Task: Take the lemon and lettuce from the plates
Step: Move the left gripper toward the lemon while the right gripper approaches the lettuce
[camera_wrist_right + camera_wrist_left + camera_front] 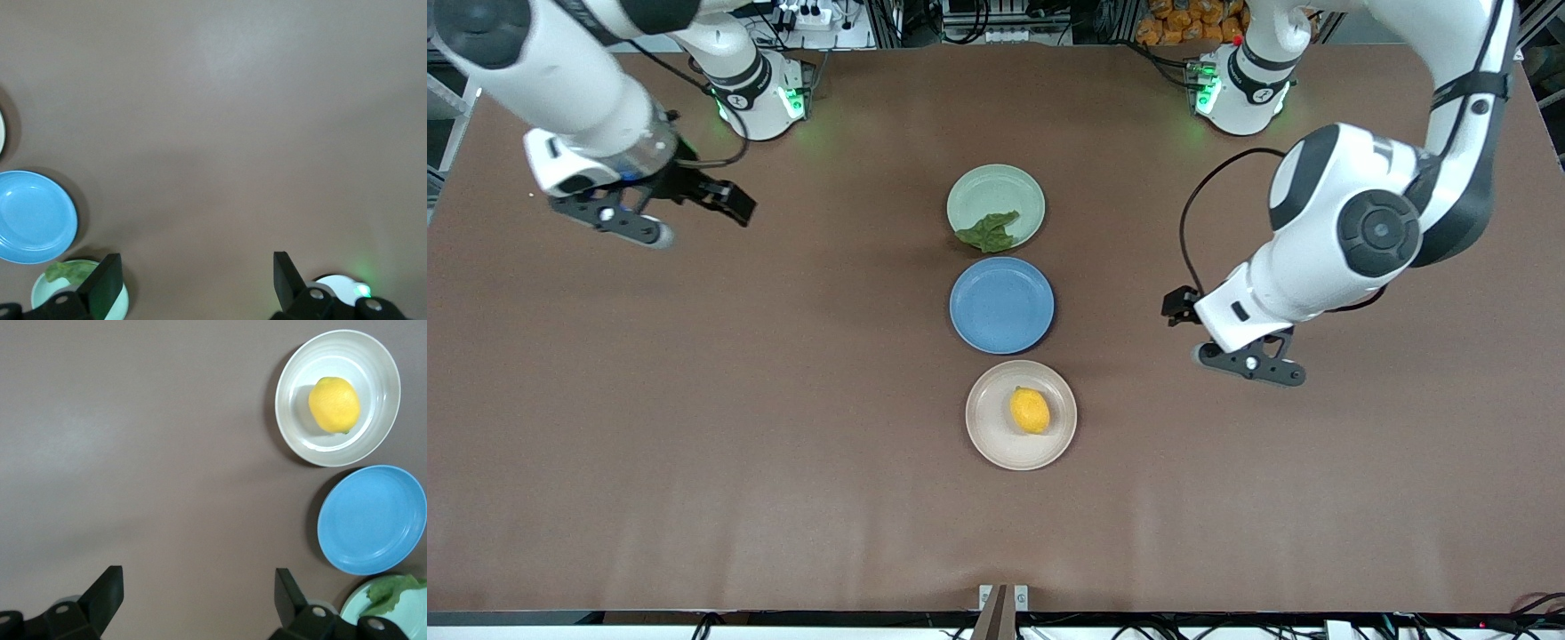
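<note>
Three plates sit in a row mid desk (694,444). The lemon (1030,411) is on the beige plate (987,436), nearest the front cam. The lettuce (988,232) lies at 6 o'clock on the mint plate (996,194), w/ the blue plate (1001,305) between. Left hand (1249,363) and right hand (685,213) hang over bare desk, both w/ fingers spread wide.

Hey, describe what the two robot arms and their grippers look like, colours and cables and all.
Both arms are glossy white with rounded shells, dark grey to black joint caps and black bands. Black cables run along them. Green lights glow at each base. The left gripper and right gripper are black, each with two blocky black fingers on a white wrist.
</note>
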